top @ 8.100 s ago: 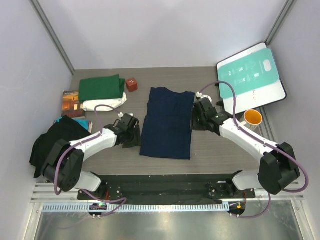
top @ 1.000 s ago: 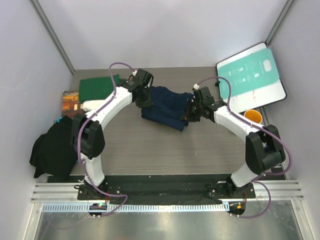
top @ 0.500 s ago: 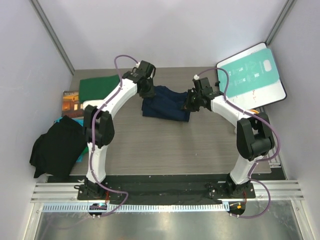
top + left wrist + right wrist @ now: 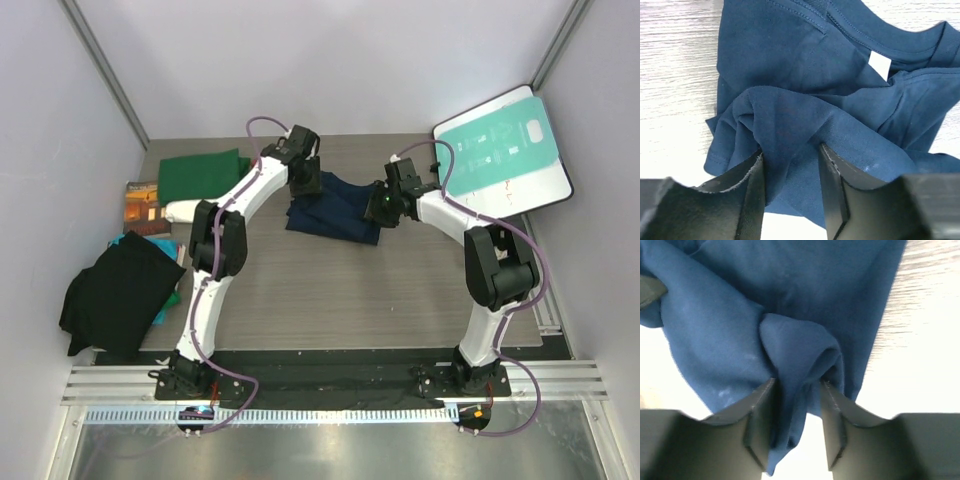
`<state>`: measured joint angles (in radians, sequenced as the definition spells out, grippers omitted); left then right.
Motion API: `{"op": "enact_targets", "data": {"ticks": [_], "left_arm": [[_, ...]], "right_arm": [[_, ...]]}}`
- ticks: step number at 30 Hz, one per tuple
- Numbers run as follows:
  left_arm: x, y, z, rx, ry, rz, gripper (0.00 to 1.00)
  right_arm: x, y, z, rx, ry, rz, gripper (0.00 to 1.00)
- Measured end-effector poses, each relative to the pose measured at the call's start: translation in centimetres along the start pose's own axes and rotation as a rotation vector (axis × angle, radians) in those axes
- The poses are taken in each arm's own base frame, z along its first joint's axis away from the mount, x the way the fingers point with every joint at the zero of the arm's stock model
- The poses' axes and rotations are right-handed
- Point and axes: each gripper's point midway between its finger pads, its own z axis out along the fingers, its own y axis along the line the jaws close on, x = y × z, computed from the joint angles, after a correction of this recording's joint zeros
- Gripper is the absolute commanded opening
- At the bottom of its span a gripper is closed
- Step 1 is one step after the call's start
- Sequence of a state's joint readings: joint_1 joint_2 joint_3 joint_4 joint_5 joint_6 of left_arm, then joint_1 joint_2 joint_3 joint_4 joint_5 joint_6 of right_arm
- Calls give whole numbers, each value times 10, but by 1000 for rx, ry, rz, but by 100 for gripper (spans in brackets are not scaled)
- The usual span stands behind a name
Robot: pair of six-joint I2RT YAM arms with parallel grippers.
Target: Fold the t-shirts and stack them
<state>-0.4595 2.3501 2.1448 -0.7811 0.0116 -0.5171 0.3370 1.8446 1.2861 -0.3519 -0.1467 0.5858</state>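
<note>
**Navy shirt between part-open grippers, far-centre of table**

Near left: black cloth heap (image 4: 115, 290) on the table (image 4: 330, 300), nothing gripping it. Just behind it is a brown-orange book (image 4: 143, 203); the cover print is too small to read.

Centre, further back: navy t-shirt (image 4: 335, 212) lies bunched and partly doubled over on the table between the arms. Left gripper (image 4: 791, 152) is part open around a ridge of fabric at the shirt's left edge. Right gripper (image 4: 799, 385) is open the same way around a fold at the right edge. Each fold looks like several layers.

Handling, my read: light, limp knit with no stiffness. It sags and creases wherever unsupported, and the layers slide over each other. Best held at the fold's edges or corners, both sides level, cloth taut between. Mid-panel pinches only bunch it.

White neck label (image 4: 879, 65): no print legible.

Far left: dark green shirt (image 4: 200, 175), folded, with the cream-white shirt (image 4: 200, 211) showing at its near edge; probably the stack spot. Far right: teal-and-white board (image 4: 505, 150), white pictograms, unreadable.
</note>
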Motion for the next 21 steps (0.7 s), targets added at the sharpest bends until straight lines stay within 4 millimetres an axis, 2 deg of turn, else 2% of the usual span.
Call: {"op": "enact_targets", "data": {"ticks": [6, 12, 16, 21], "left_arm": [[-4, 0, 5, 3, -11, -6, 51], [-23, -5, 18, 45, -44, -42, 54], [-34, -4, 23, 79, -56, -93, 62], [-48, -7, 27, 117, -83, -140, 59]], "right_arm": [[-11, -8, 7, 2, -23, 99, 51], [-30, -12, 10, -80, -70, 263, 49], [-31, -16, 12, -109, -71, 346, 49], [-25, -14, 14, -134, -65, 366, 48]]}}
